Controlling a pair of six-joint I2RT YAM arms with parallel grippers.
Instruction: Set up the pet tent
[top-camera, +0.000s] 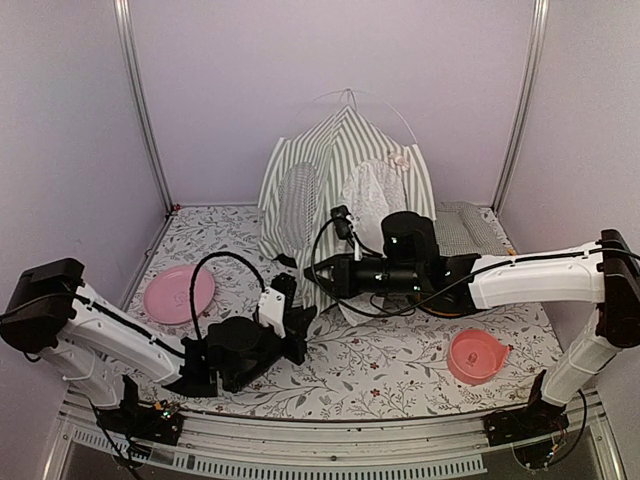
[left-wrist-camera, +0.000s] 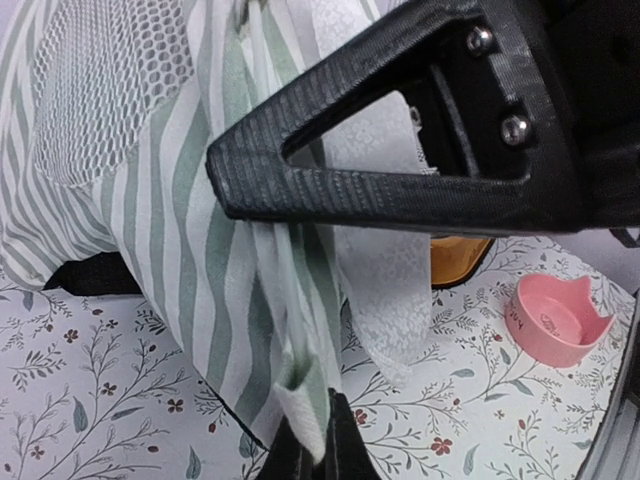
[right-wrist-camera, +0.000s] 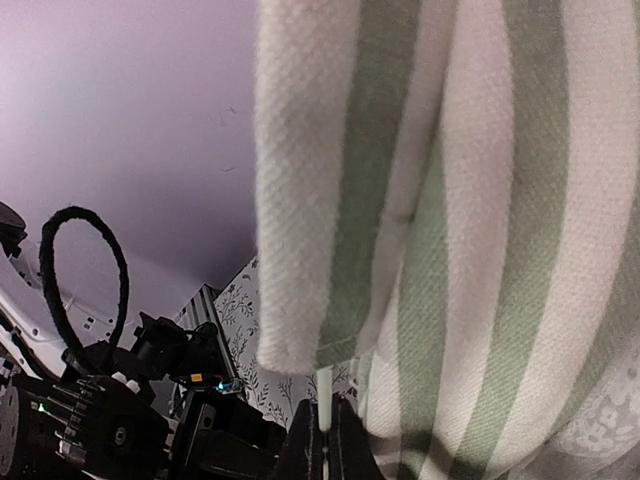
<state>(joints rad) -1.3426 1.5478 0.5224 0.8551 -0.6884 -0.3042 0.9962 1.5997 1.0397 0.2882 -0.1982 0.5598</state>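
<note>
The pet tent (top-camera: 335, 165), a grey-green and white striped teepee with a white lace door curtain (top-camera: 375, 195), stands at the back middle of the table. In the left wrist view my left gripper (left-wrist-camera: 316, 445) is shut on a folded hem corner of the tent fabric (left-wrist-camera: 180, 230) low at its front. My right gripper (right-wrist-camera: 323, 445) is shut on a thin white pole (right-wrist-camera: 323, 392) that comes out of the striped sleeve (right-wrist-camera: 330, 200). In the top view the left gripper (top-camera: 287, 288) and right gripper (top-camera: 308, 274) meet at the tent's front left foot.
A pink plate (top-camera: 178, 293) lies at the left and a pink cat-eared bowl (top-camera: 475, 355) at the front right. A green-checked cushion (top-camera: 465, 230) sits behind the right arm. Metal frame posts (top-camera: 140, 100) stand at the back corners. The right gripper's black finger (left-wrist-camera: 400, 180) crosses the left wrist view.
</note>
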